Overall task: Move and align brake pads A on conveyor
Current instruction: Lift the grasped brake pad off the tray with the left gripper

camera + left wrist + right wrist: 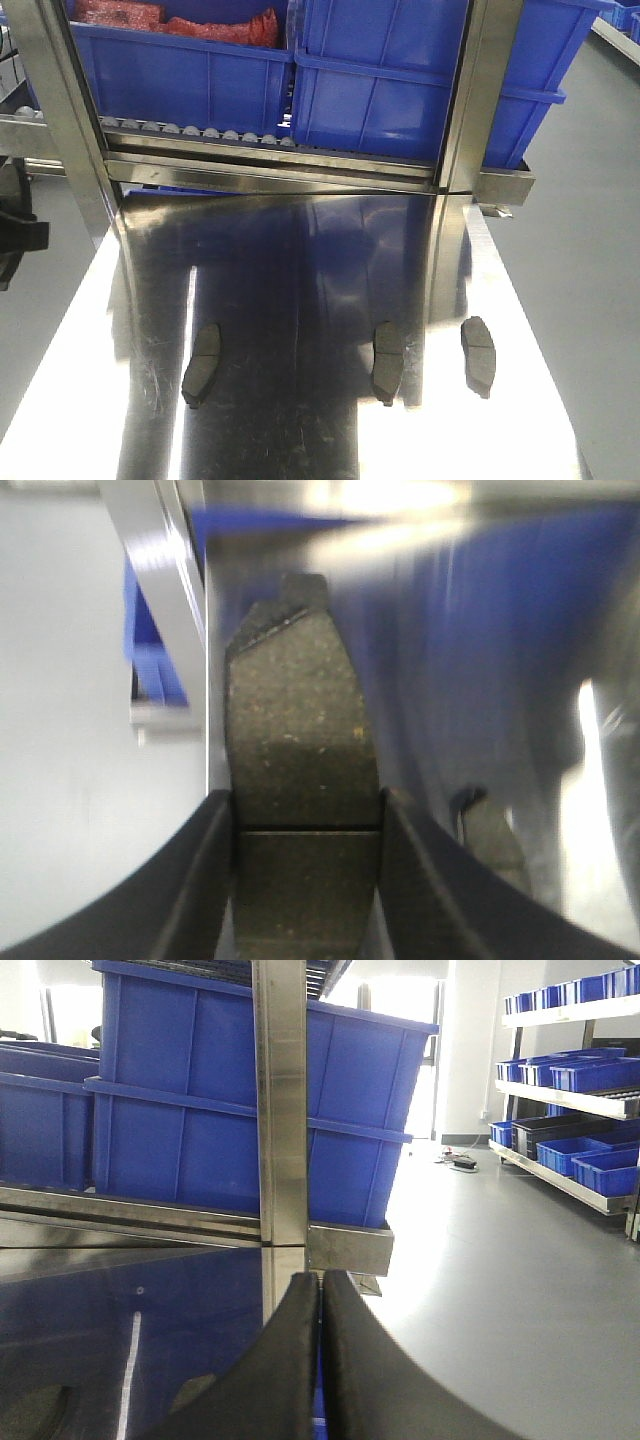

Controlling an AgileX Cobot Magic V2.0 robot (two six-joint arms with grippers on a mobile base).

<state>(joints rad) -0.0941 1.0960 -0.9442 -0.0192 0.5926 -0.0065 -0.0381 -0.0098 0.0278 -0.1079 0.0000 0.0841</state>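
- My left pincer (pixel 308 825) pinches a dark grey curved oblong brake pad (pixel 295 700) by its long edges.
- Second grey pad (pixel 492 832) at its 4 o'clock, on the shiny steel table (pixel 450 630).
- My right pincer (pixel 320 1285): fingers pressed together.

Left gripper (pixel 307 815) at 6 o'clock, fingers (pixel 200 880) clamping a brake pad (pixel 295 710) at 7 and 5; right gripper (pixel 320 1280) at 6 o'clock, its fingers pressed together.

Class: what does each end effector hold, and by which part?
Left end effector: brake pad, by its side edges at the groove. Right end effector: shut, nothing.
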